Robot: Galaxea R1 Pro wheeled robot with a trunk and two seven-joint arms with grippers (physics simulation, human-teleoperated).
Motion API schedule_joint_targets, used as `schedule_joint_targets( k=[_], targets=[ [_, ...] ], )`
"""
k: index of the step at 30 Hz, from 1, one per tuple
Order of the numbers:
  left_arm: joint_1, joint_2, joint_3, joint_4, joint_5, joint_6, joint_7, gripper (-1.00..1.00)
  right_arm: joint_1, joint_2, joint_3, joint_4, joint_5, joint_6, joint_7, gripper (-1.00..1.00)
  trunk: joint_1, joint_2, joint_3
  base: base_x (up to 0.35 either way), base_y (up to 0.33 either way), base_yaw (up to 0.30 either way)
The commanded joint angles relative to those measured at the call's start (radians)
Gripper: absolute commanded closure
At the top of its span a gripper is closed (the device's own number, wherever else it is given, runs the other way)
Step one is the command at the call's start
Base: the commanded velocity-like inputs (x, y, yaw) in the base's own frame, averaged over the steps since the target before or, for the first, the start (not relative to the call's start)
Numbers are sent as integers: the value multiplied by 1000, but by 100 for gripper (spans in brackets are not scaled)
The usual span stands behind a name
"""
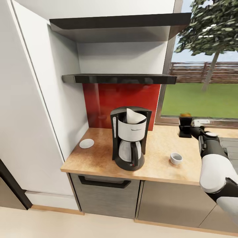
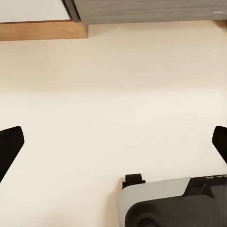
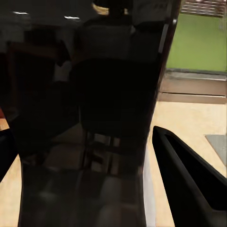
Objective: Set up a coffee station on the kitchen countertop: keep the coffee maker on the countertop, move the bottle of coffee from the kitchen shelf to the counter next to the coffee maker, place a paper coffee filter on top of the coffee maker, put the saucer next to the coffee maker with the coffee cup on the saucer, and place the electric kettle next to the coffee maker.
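The black coffee maker stands mid-countertop with the white paper coffee filter in its top. To its left lies the white saucer, bare. Right of the machine, the white coffee cup sits on the counter. My right gripper is shut on the dark bottle of coffee with its yellow lid, held low over the counter by the window; the jar sits between the fingers. My left gripper hangs open over the floor. The electric kettle is out of view.
Two black shelves hang above the machine, both bare. A tall white panel bounds the counter's left end. A grey inset surface lies at the counter's right, and my base shows over the pale floor.
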Motion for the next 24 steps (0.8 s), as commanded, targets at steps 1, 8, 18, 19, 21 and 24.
schedule_joint_targets(
  k=[1, 8, 18, 19, 21, 24],
  targets=[
    [-1, 0, -1, 0, -8, -3, 1, -100, -2, 6, -6, -1, 9, -2, 5, 100, 1, -2, -2, 0, 0, 0],
    [-1, 2, 1, 0, -8, -3, 1, -100, -1, 31, -4, 5, 8, -20, 3, 100, 1, -2, -2, 0, 0, 0],
    [-1, 2, 3, 0, -8, -3, 2, -100, -2, 31, -4, 5, 8, -21, 7, 100, 1, -2, -2, 0, 0, 0],
    [-1, 3, 3, -1, -8, -3, 2, -100, -2, 31, -4, 5, 8, -21, 7, 100, 1, -2, -2, 0, 0, 0],
    [-1, 3, 4, -1, -8, -3, 2, -100, -2, 31, -5, 5, 8, -21, 7, 100, 1, -2, -2, 0, 0, 0],
    [-1, 5, 6, -1, -8, -3, 2, -100, -1, 30, -6, 3, 9, -20, 6, 100, 1, -2, -2, 0, 0, 0]
  ],
)
